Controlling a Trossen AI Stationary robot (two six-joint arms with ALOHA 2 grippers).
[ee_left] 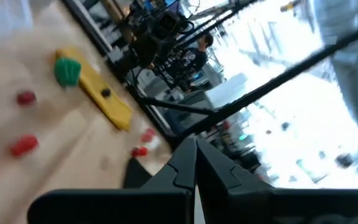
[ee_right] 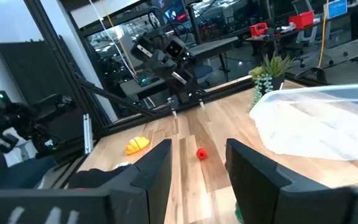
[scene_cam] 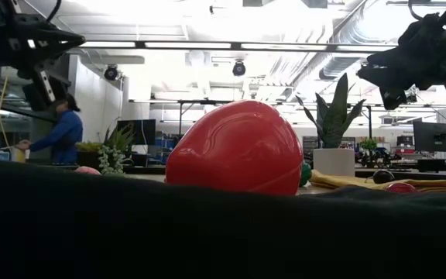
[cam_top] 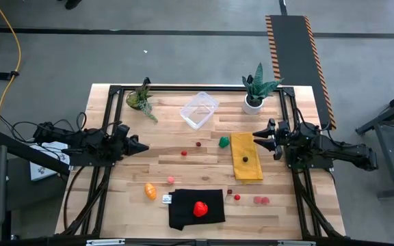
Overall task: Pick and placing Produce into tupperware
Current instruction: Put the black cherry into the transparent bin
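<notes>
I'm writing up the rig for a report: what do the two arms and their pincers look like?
Both arms are black, built of boxy jointed segments with black cables running along them. The left pincer and right pincer each end in two dark, flat, angular fingers. A few pale markings or light parts can be made out on the arms.

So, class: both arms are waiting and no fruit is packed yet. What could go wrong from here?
The clear tub is light, so a dropped piece or a nudge from the open right claw might slide it. The small berries could roll when pinched. The strawberry sits on a black cloth, which the shut left claw may snag.
</notes>
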